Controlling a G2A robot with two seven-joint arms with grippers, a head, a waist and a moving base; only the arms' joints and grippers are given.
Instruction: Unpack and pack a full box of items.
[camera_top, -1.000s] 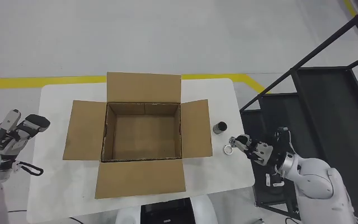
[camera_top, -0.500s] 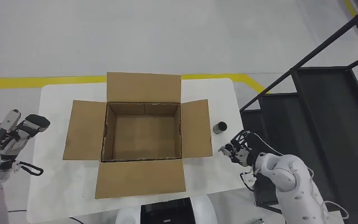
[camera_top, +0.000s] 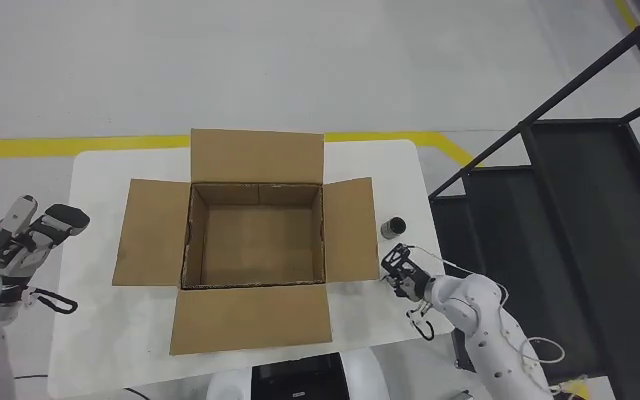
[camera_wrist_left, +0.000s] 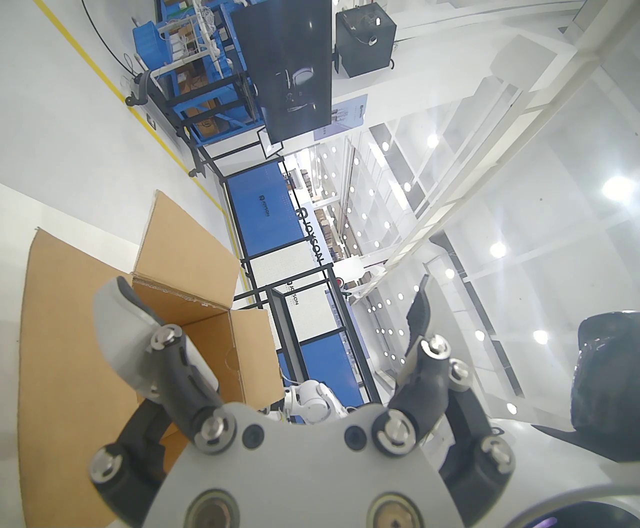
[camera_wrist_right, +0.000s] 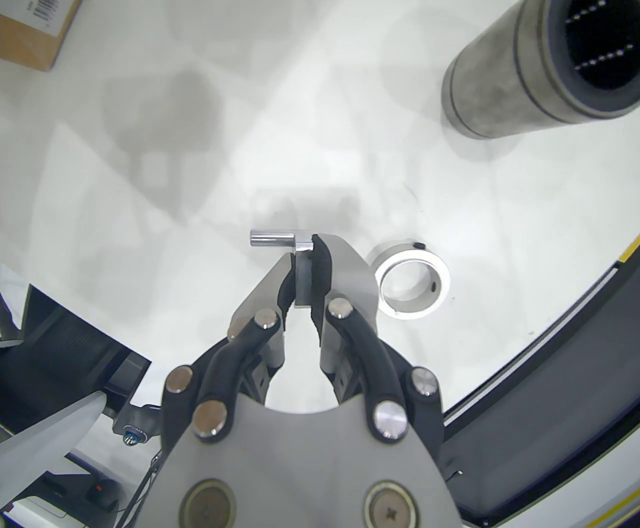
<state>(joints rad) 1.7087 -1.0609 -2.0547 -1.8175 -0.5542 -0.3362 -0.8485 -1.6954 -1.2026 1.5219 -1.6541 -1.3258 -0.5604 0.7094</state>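
Cardboard box (camera_top: 255, 245) looks unpacked; beside it our right gripper (camera_wrist_right: 304, 272) clamps a small metal part (camera_wrist_right: 272, 238), left gripper (camera_wrist_left: 270, 305) spread; repacking remains.

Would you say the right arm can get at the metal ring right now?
Likely within reach: the ring lies uncovered on the table beside the right gripper. But that gripper is shut on a small metal pin, so grasping must wait.

The pads (camera_wrist_right: 321, 277) of the right tool (camera_wrist_right: 305, 254) seem to hide part of the small metal pin (camera_wrist_right: 272, 238).
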